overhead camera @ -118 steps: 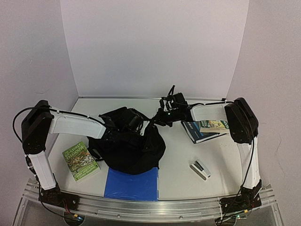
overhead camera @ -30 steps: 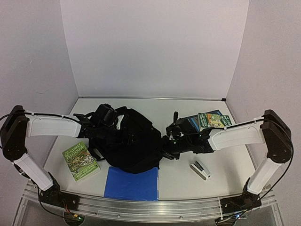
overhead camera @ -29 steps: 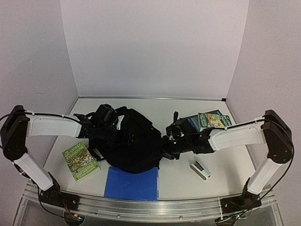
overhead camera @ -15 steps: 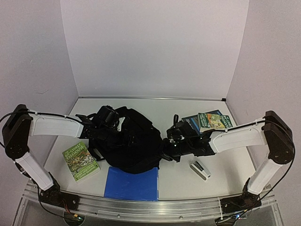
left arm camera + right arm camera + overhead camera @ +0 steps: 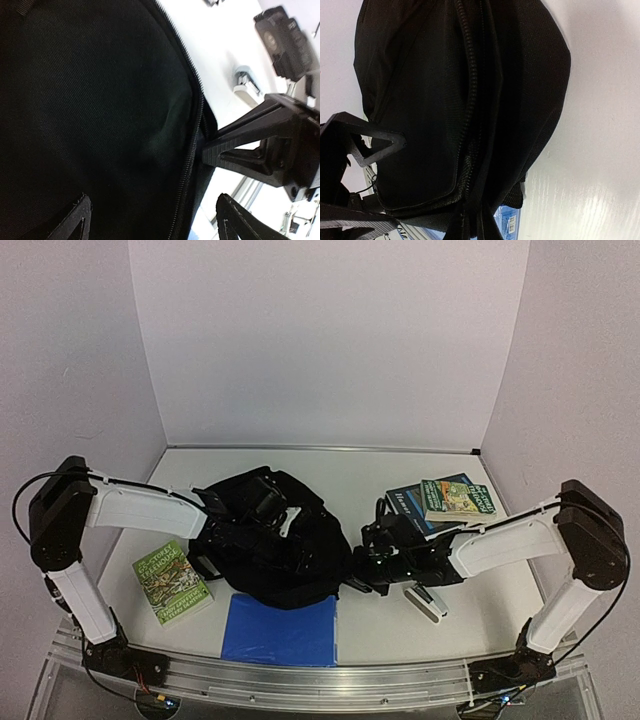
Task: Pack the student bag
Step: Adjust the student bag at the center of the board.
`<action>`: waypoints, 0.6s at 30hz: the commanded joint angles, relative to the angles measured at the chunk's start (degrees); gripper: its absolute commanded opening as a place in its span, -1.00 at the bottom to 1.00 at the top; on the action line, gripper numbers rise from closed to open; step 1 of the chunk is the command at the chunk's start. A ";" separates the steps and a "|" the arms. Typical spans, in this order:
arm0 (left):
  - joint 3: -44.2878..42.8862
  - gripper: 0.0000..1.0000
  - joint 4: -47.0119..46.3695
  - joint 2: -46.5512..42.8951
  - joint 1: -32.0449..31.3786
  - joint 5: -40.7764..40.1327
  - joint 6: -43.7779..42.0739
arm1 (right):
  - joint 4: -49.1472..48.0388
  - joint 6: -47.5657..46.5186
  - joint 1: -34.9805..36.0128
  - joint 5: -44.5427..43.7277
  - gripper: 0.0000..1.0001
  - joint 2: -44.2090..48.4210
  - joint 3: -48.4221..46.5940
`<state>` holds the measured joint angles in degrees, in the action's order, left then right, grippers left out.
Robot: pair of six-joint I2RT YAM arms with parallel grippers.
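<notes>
In right claw [image 5: 356, 578], student bag [image 5: 296, 558] edge

A green book [image 5: 171, 583] lies flat on the left of the table [image 5: 400, 635], near the front. Beside it, at the front edge, is a blue folder [image 5: 280, 630]. To the right sits what looks like a stapler [image 5: 428, 601]. Farther back on the right, a paperback [image 5: 455, 498] lies on a navy book [image 5: 405, 504].

Blue folder's [image 5: 280, 632] far edge under student bag [image 5: 285, 565], green book's [image 5: 172, 583] title seemingly illegible
</notes>
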<state>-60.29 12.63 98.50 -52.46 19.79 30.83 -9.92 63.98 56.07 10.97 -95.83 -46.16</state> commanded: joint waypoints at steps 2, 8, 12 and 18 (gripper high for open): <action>-5.58 0.72 3.74 3.07 -1.46 -0.68 -3.17 | -6.73 1.66 1.05 1.06 -0.95 0.20 4.07; -7.89 0.70 4.99 5.54 -2.24 -4.74 -3.29 | -11.39 1.94 1.05 1.41 -1.00 -0.14 6.46; -8.72 0.64 3.08 6.48 -2.44 -4.98 -2.82 | -14.77 3.16 1.05 2.38 -1.00 -1.33 8.43; -10.96 0.21 1.88 8.96 -3.14 -3.16 -2.96 | -17.33 4.10 1.05 2.81 -1.00 -2.66 9.69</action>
<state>-67.62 16.45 105.87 -54.95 16.27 28.29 -25.38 66.84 56.10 11.43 -97.03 -37.85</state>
